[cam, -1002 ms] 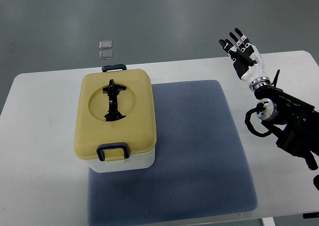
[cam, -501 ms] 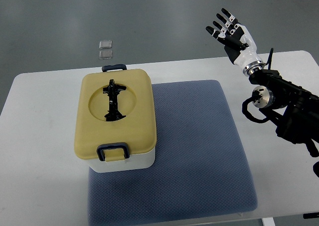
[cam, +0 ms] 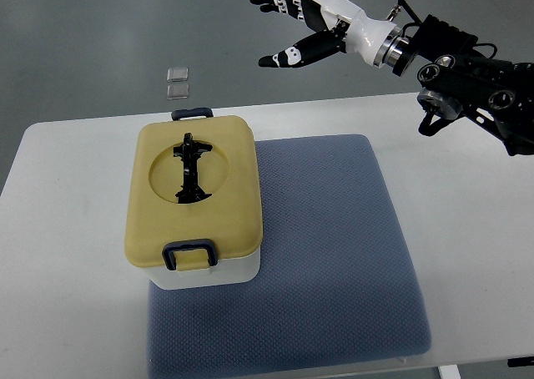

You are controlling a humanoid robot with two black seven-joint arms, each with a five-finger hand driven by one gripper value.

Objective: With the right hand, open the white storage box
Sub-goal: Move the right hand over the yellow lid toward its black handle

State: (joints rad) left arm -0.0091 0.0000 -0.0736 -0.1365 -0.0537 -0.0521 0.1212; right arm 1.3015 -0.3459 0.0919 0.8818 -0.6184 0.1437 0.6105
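You see a white tabletop (cam: 75,312) on a grey floor (cam: 100,28), with a blue-grey mat (cam: 334,254) on it. The white storage box (cam: 196,202), its yellow lid closed, sits on the mat's left edge. Your right hand (cam: 304,20) hangs above the far edge, fingers spread, holding nothing.

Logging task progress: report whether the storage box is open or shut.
Shut: the yellow lid lies flat on the white storage box, front latch down.
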